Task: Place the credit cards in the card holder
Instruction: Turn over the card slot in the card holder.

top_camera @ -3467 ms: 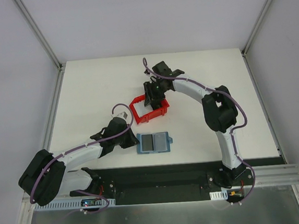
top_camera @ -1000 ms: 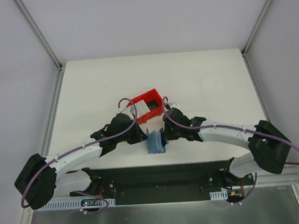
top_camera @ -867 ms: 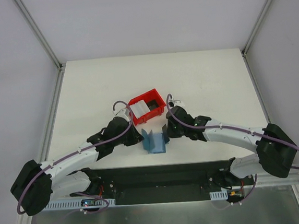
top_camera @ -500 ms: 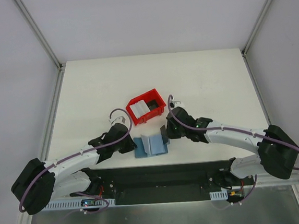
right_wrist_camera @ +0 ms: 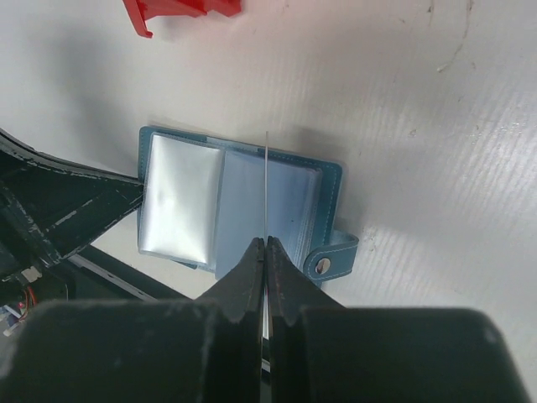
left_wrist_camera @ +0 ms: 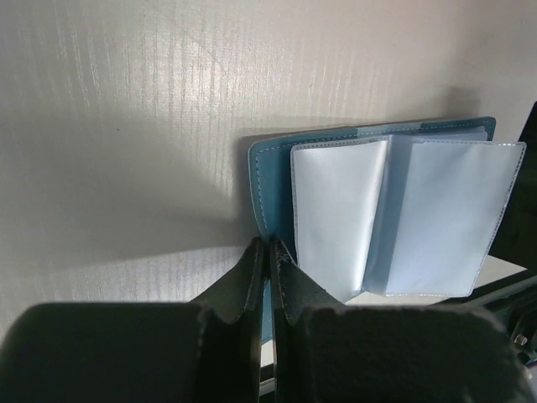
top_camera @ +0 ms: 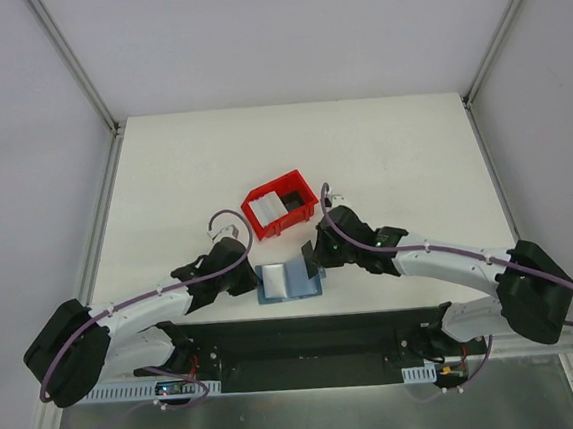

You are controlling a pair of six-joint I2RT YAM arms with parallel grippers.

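card holder: the card holder lies open and flat at the near edge of the table, about midway between left and right, with a gripper at each side. teal cover down, pale blue sleeves facing up.
clasp tab: the clasp tab sticks out from the holder's right edge and lies flat on the table.
left claw: the left gripper reaches in from the left. its fingers are pressed together on the left edge of the teal cover, and a strip of teal shows between them.
right claw: the right gripper reaches in from the right. its fingers are pressed together, pinching a thin leaf that stands upright over the right half of the holder. the wrist view sees the leaf edge-on, as one fine line. it looks like a dark card from the red bin, though i cannot tell this for sure.
sleeves: in the left wrist view two pale sleeve pages lie spread side by side on the cover. whether any cards sit inside them i cannot tell.
credit cards: the credit cards show as a small white stack inside the red bin, leaning toward its left side.
red bin: on the table just beyond the holder on the far side, apart from it and turned at a slant. the right arm's wrist is near its right corner.
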